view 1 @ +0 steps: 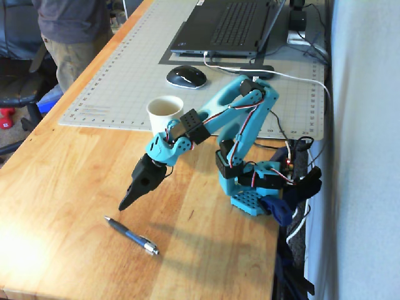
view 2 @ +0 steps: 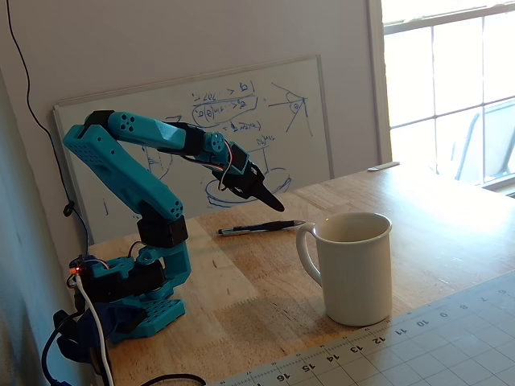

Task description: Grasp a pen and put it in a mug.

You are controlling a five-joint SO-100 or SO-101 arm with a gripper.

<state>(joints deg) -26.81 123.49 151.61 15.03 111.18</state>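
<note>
The pen (view 1: 132,235) lies flat on the wooden table near its front edge, blue barrel with a silver end; in a fixed view the pen (view 2: 259,227) lies behind the mug's handle. The cream-white mug (view 1: 165,113) stands upright at the cutting mat's edge, and the mug (view 2: 352,267) is empty as far as I can see. My gripper (view 1: 125,204) is shut with nothing in it, its black fingers pointing down a little above the table and just beyond the pen's dark tip. From the low side, the gripper (view 2: 276,207) hangs above the pen.
A grey cutting mat (view 1: 131,75) carries a black mouse (view 1: 186,76) and a laptop (view 1: 228,28). A person (view 1: 72,31) stands at the table's left side. A whiteboard (view 2: 201,129) leans on the wall behind the arm. The arm's base (view 1: 253,187) sits at the table's right edge.
</note>
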